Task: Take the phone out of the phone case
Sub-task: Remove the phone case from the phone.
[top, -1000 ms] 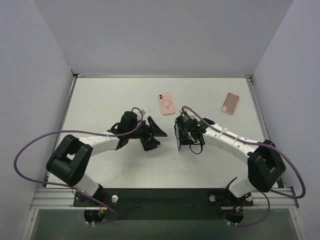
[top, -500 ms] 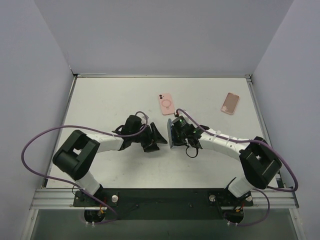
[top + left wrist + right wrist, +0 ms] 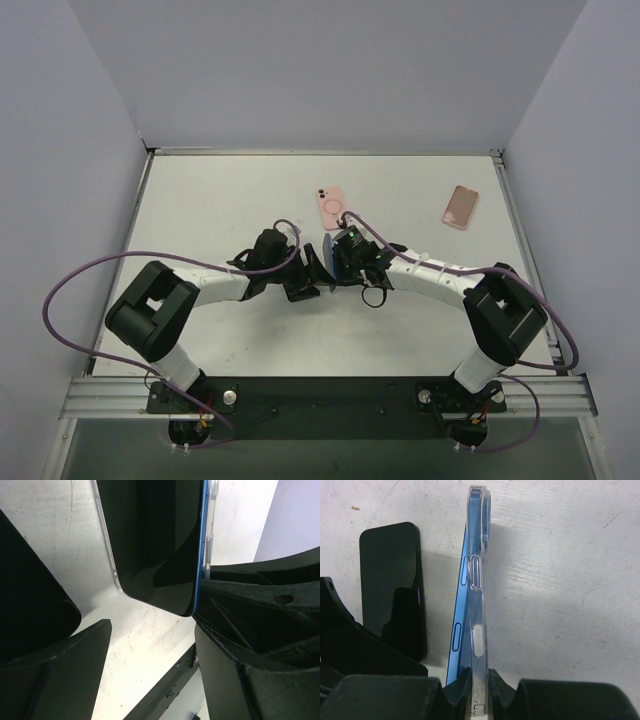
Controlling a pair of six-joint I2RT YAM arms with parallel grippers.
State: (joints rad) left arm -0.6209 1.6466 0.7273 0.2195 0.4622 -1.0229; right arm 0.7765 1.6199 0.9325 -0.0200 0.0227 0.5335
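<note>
In the right wrist view, my right gripper (image 3: 479, 682) is shut on the bottom edge of the clear phone case (image 3: 480, 595), which stands on edge above the table. The blue phone (image 3: 458, 630) has peeled partly away from the case on its left side. The left wrist view shows the phone's dark screen (image 3: 150, 540), with its blue rim against the right finger (image 3: 240, 655). My left gripper (image 3: 150, 665) is open, and the phone's lower corner sits just inside its fingers. From above, the left gripper (image 3: 308, 272) and right gripper (image 3: 338, 258) meet at mid-table.
A pink case (image 3: 333, 207) lies flat just behind the grippers. Another pinkish phone or case (image 3: 460, 206) lies at the far right. White walls close in the table (image 3: 200, 200) on the left, back and right.
My right arm has swung left, carrying the cased phone up to the left gripper. The left gripper has moved down, so the phone now reaches between its open fingers.
</note>
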